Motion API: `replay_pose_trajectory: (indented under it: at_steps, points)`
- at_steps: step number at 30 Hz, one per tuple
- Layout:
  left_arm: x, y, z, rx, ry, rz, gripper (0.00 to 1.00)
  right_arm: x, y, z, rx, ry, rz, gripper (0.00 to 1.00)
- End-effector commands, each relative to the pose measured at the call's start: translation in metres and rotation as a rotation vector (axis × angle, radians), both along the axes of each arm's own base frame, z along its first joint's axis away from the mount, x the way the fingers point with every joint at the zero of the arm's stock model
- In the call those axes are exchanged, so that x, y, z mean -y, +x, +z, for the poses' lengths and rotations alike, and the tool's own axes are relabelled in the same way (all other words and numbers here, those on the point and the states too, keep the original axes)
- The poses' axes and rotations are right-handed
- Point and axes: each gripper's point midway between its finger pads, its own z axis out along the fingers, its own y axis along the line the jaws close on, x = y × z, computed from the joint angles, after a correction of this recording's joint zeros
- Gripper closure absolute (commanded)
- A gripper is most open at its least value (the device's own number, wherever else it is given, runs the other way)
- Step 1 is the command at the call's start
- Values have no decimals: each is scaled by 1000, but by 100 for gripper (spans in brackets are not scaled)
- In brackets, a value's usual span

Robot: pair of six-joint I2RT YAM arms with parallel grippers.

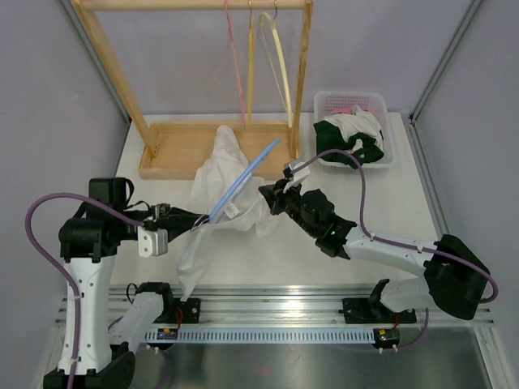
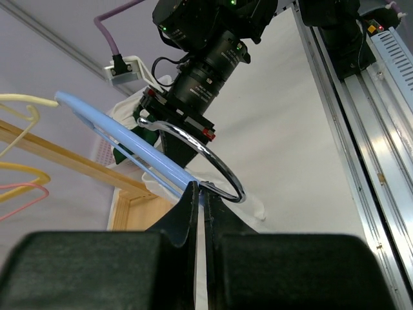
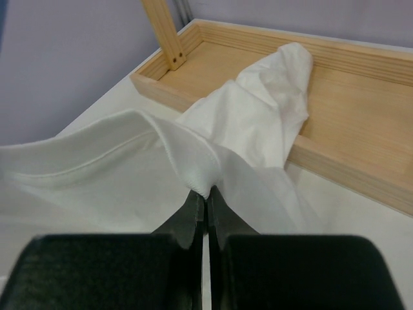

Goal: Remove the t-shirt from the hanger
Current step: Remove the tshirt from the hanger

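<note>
The white t-shirt point(image 1: 219, 182) hangs bunched in the middle of the top view, between the two arms. Its upper end drapes over the front lip of the wooden rack's base tray point(image 1: 174, 158), and its lower end trails toward the near edge of the bench point(image 1: 389, 203). The blue hanger point(image 1: 247, 172) runs diagonally through the cloth, with its tip pointing to the upper right.

The left pincer point(image 2: 200, 194) is closed narrow on the hanger at the point where the metal hook point(image 2: 216, 161) meets the blue bar. The right pincer point(image 3: 205, 197) is pinched tight on a rolled hem of the shirt.

The rack's base tray lies just behind the shirt, and the rack's right post point(image 1: 303, 73) stands just beside the hanger tip. A pink hanger point(image 1: 236, 65) and a yellow hanger point(image 1: 281, 61) hang from the top rail point(image 1: 195, 5). At the upper right is a white basket point(image 1: 381, 101) holding green and white clothes point(image 1: 350, 134). The right arm's purple cable point(image 1: 357, 174) loops in front of it.

The bench is plain white, and a metal mounting rail point(image 1: 284, 320) runs along its bottom edge. Pale grey walls enclose it on three sides.
</note>
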Motion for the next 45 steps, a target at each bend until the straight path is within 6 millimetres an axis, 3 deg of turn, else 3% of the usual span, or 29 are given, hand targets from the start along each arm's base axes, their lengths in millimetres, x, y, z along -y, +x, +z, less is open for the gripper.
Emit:
replay_pose_trajectory:
  at_steps: [1, 6, 7, 8, 12, 15, 18, 19, 21, 23, 26, 29, 33, 40, 45]
  points:
    - [10, -41, 28, -31, -210, -131, 100, -34, -16, 17, 103, 58, 94, 100]
    - [10, -35, 23, 6, -213, -128, 100, -78, -43, 15, 200, 58, 193, 100]
    - [10, -34, 21, 14, -212, -127, 100, -88, -46, 2, 201, 29, 207, 100]
    - [10, -34, 20, 15, -213, -127, 100, -100, -59, 2, 222, 24, 240, 100]
    - [10, -32, 16, 19, -213, -123, 100, -121, -84, -7, 390, -77, 296, 100]
    - [10, -33, 12, 45, -213, -124, 100, -139, -119, -29, 457, -186, 488, 99]
    - [10, -33, 11, 48, -213, -122, 100, -146, -143, -44, 480, -250, 630, 91]
    - [10, -34, 11, 57, -214, -124, 100, -146, -146, -43, 484, -255, 647, 86]
    - [10, -33, 9, 77, -213, -121, 100, -143, -150, -46, 479, -280, 674, 59]
    - [10, -32, 8, 93, -212, -121, 100, -139, -147, -44, 469, -284, 655, 40]
    - [10, -34, 9, 109, -213, -123, 100, -127, -144, -24, 473, -248, 603, 27]
    - [7, -30, 11, 87, -211, -92, 100, -114, -128, -10, 424, -210, 481, 25]
    - [6, -31, 11, 74, -210, -81, 100, -97, -129, 22, 402, -127, 434, 25]
    - [3, -37, 12, 77, -206, -39, 100, -76, -130, 39, 349, -74, 387, 25]
    - [2, -36, 11, -18, -213, -15, 100, -68, -124, 47, 315, -54, 336, 24]
